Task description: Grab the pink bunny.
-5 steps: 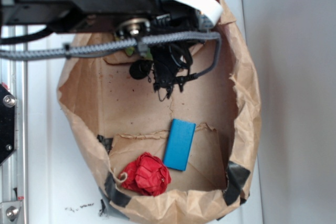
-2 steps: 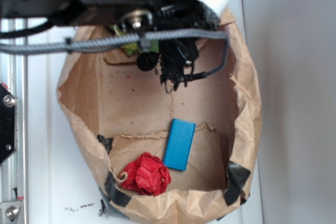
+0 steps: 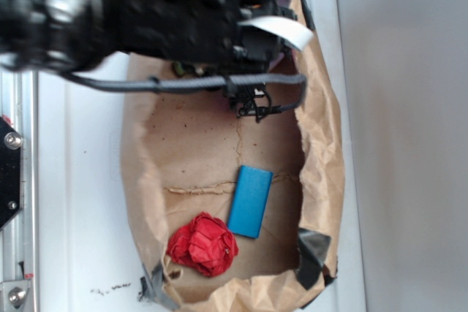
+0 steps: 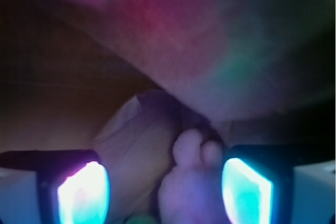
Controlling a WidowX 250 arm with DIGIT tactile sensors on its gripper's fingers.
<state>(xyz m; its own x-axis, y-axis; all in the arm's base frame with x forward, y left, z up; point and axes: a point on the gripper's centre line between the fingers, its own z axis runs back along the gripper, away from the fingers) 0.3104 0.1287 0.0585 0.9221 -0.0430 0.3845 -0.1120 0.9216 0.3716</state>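
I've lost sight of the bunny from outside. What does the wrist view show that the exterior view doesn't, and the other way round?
Only the wrist view: the pink bunny, soft and rounded, low in the frame between the two glowing pads of the end effector, which stand apart.

Only the exterior view: the red ruffled ball, the blue block, and the arm covering the far end.

Both: the brown paper bag, dim and blurred in the wrist view.

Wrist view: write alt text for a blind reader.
A pale pink plush bunny with stubby rounded limbs sits between the pincer's two glowing fingertips, which stand apart on either side. Dim, blurred brown paper fills the background.
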